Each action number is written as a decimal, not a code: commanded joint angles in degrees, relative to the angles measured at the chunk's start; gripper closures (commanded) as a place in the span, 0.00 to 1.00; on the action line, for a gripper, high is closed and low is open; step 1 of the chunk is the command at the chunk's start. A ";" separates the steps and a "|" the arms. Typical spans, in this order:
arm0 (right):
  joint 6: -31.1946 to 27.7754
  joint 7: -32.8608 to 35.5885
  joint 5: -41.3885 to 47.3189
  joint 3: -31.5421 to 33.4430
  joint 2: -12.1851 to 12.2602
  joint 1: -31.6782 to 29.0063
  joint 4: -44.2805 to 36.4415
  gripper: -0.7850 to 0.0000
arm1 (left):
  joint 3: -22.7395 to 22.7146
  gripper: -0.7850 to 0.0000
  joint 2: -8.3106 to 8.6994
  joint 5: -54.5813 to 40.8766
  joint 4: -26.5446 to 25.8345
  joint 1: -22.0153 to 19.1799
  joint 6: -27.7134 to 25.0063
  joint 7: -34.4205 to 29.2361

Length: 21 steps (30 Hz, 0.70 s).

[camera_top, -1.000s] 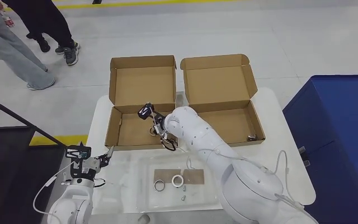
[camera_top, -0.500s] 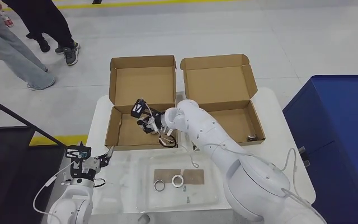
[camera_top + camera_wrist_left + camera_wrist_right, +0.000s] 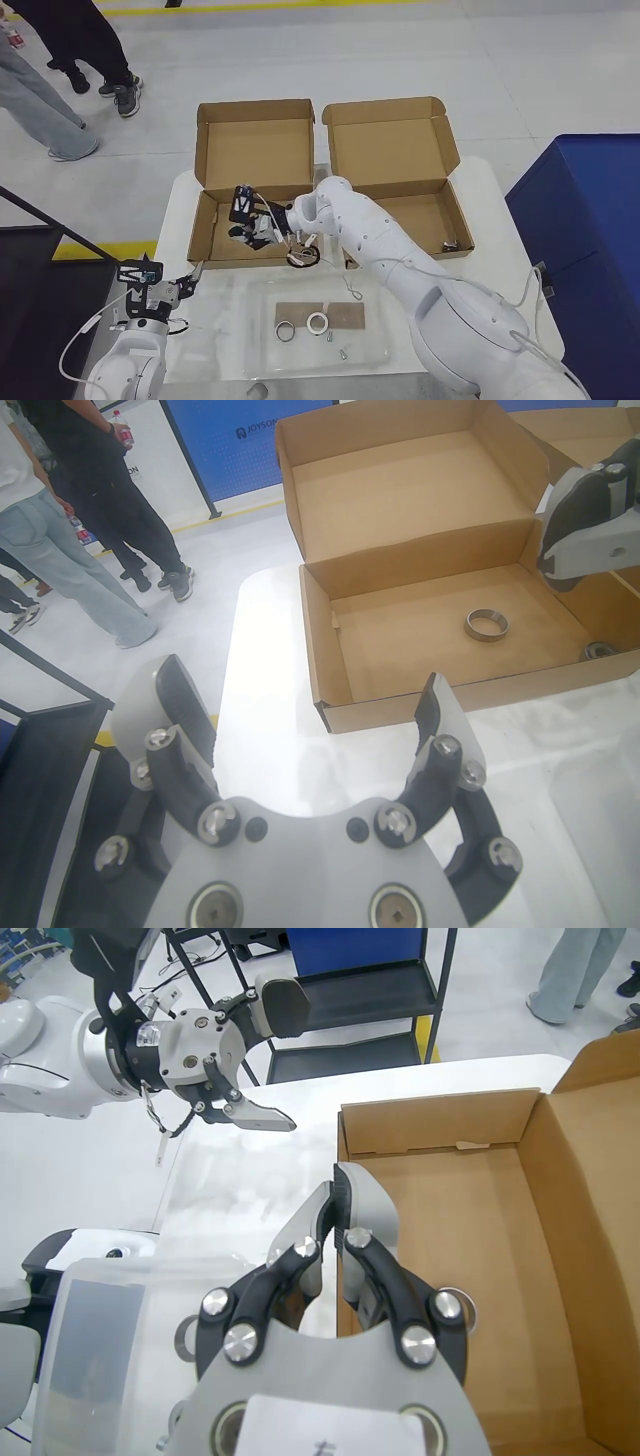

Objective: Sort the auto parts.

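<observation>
Part: metal ring (image 3: pixel 487 626), a plain grey steel band, short and wide-bored, lying flat on the floor of the left cardboard box (image 3: pixel 370 712). A darker bearing (image 3: pixel 597 648) sits in that box's near corner, close to the ring but not touching it. Two tray rings (image 3: pixel 285 331) and small bolts (image 3: pixel 343 352) lie in the clear tray (image 3: pixel 372 345).

Right pincer (image 3: pixel 336 1208): fingers pressed together, nothing between them. The arm is stretched across to the left box and the tips hang above its front wall. The metal ring lies on the box floor, back under the pincer's knuckles and untouched. The tray is on the pincer's other side, outside the box.

Left pincer (image 3: pixel 305 680): spread wide and empty, low over the table corner outside the box. The metal ring is ahead of it, past the box's near wall and well apart.
</observation>
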 commanded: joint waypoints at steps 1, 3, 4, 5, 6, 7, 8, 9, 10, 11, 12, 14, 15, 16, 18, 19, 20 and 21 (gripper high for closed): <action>0.34 5.96 -2.65 -1.70 -0.25 0.49 -4.88 1.00 | 0.00 0.00 0.00 0.00 0.00 0.00 0.00 0.00; 0.00 9.98 -1.56 -1.96 -0.38 0.43 -7.92 1.00 | 0.00 0.00 0.00 0.00 0.00 0.00 0.00 0.00; 0.00 11.67 0.11 -1.93 -0.22 0.12 -9.59 1.00 | 0.00 0.00 0.00 0.00 0.00 0.00 0.00 0.00; 0.00 13.67 1.82 -1.97 0.13 -0.04 -11.60 1.00 | 0.00 0.00 0.00 0.00 0.00 0.00 0.00 0.00; 0.00 15.67 3.30 -1.90 0.71 -0.09 -13.77 1.00 | 0.00 0.00 0.00 0.00 0.00 0.00 0.00 0.00; 0.00 17.60 5.41 -1.90 1.45 -0.70 -16.39 1.00 | 0.00 0.00 0.00 0.00 0.00 0.00 0.00 0.00; 0.00 19.90 7.75 -1.65 2.41 -1.27 -18.65 1.00 | 0.00 0.00 0.00 0.00 0.00 0.00 0.00 0.00; 0.00 22.45 10.11 -1.02 3.55 -1.69 -20.61 1.00 | 0.00 0.00 0.00 0.00 0.00 0.00 0.00 0.00; 0.00 25.17 12.33 -0.30 4.81 -2.20 -23.22 1.00 | 0.00 0.00 0.00 0.00 0.00 0.00 0.00 0.00; 0.00 28.05 14.39 0.53 6.18 -3.01 -26.35 1.00 | 0.00 0.00 0.00 0.00 0.00 0.00 0.00 0.00; 0.00 31.10 16.00 1.71 7.68 -3.99 -29.62 1.00 | 0.00 0.00 0.00 0.00 0.00 0.00 0.00 0.00; 3.67 38.29 17.10 4.83 10.85 -6.76 -37.09 1.00 | 0.00 0.00 0.00 0.00 0.00 0.00 0.00 0.00; 7.17 41.80 17.25 6.44 12.44 -8.93 -42.53 1.00 | 0.00 0.00 0.00 0.00 0.00 0.00 0.00 0.00; 10.69 45.31 17.20 8.31 14.08 -11.49 -48.44 1.00 | 0.00 0.00 0.00 0.00 0.00 0.00 0.00 0.00; 16.40 51.02 17.39 12.95 17.29 -17.59 -59.81 1.00 | 0.00 0.00 0.00 0.00 0.00 0.00 0.00 0.00; 18.67 53.29 17.05 15.05 18.74 -20.57 -64.70 1.00 | 0.00 0.00 0.00 0.00 0.00 0.00 0.00 0.00; 20.30 54.92 16.80 16.83 20.00 -23.30 -68.90 1.00 | 0.00 0.00 0.00 0.00 0.00 0.00 0.00 0.00; 21.06 55.68 16.81 18.20 21.08 -25.58 -72.38 1.00 | 0.00 0.00 0.00 0.00 0.00 0.00 0.00 0.00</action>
